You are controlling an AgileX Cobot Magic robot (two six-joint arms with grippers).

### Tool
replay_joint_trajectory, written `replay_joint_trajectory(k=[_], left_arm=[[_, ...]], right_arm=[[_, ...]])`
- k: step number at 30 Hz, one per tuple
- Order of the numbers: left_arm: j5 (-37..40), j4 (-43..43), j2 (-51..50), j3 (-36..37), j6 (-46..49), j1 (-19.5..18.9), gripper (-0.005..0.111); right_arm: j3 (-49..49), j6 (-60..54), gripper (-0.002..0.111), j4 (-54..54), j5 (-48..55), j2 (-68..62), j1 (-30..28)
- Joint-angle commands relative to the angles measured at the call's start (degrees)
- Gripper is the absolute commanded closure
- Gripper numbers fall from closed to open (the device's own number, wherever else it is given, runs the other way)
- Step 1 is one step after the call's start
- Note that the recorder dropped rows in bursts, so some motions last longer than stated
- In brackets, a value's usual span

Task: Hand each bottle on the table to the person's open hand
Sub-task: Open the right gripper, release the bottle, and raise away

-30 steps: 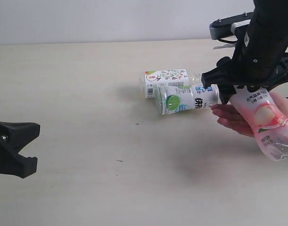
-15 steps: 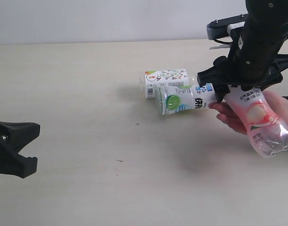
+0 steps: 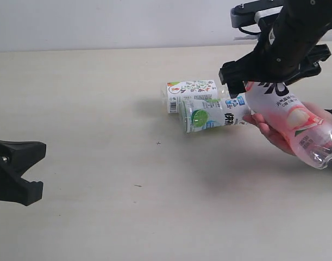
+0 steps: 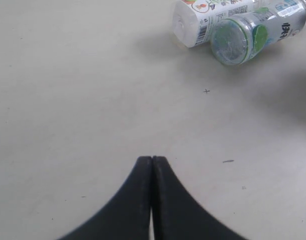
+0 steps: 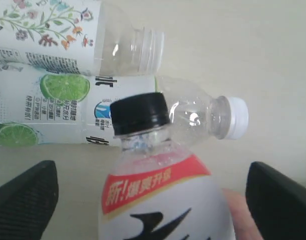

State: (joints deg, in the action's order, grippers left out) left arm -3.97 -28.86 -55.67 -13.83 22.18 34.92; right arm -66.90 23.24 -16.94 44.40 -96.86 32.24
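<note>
Cream counter (image 3: 100,136), pale far wall (image 3: 100,22); left tool (image 4: 152,159) clenched empty, right tool (image 5: 150,172) released around red-white bottle (image 3: 288,117)

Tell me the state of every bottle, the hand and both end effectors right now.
Hand: open, palm up.
Red-white bottle: capped, lying in the hand.
Lime bottle: capped, on its side.
Floral bottle: uncapped, on its side.
Right end effector: open, either side of the red-white bottle.
Left end effector: shut, empty.
</note>
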Motion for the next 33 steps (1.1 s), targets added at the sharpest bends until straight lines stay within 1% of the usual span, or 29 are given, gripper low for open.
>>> replay_joint_trajectory(k=[1,5,11,16,21,25,28,30,31,33], left_arm=[[-0.50,0.13,0.37,0.30,0.06,0.18,0.107],[-0.50,0.13,0.37,0.30,0.06,0.18,0.107],[-0.50,0.13,0.37,0.30,0.06,0.18,0.107],[-0.50,0.13,0.37,0.30,0.06,0.18,0.107],[-0.50,0.13,0.37,0.30,0.06,0.18,0.107],[-0.50,0.13,0.37,0.30,0.06,0.18,0.107],[-0.50,0.13,0.37,0.30,0.06,0.18,0.107],[-0.50,0.13,0.37,0.30,0.06,0.18,0.107],[-0.50,0.13,0.37,0.30,0.06,0.18,0.107],[-0.50,0.13,0.37,0.30,0.06,0.18,0.107]], right_arm=[[-2.43,-3.36,0.013,-0.60,-0.11,0.80,-0.25],[-5.10,-6.76,0.013,-0.60,-0.23,3.53,-0.25],[-5.64,-12.24,0.013,1.58,-4.49,8.09,-0.25],[-5.64,-22.05,0.013,10.08,-6.87,11.56,-0.25],[-5.64,-33.12,0.013,21.00,-5.42,14.10,-0.25],[-5.64,-39.07,0.019,28.17,-3.29,15.29,-0.25],[-5.64,-39.70,0.030,29.24,-1.31,15.54,-0.25],[-5.64,-40.30,0.043,29.24,0.46,15.54,-0.25],[-5.64,-40.30,0.051,29.31,1.12,15.54,-0.25],[-5.64,-40.14,0.071,30.80,2.29,15.54,-0.25]])
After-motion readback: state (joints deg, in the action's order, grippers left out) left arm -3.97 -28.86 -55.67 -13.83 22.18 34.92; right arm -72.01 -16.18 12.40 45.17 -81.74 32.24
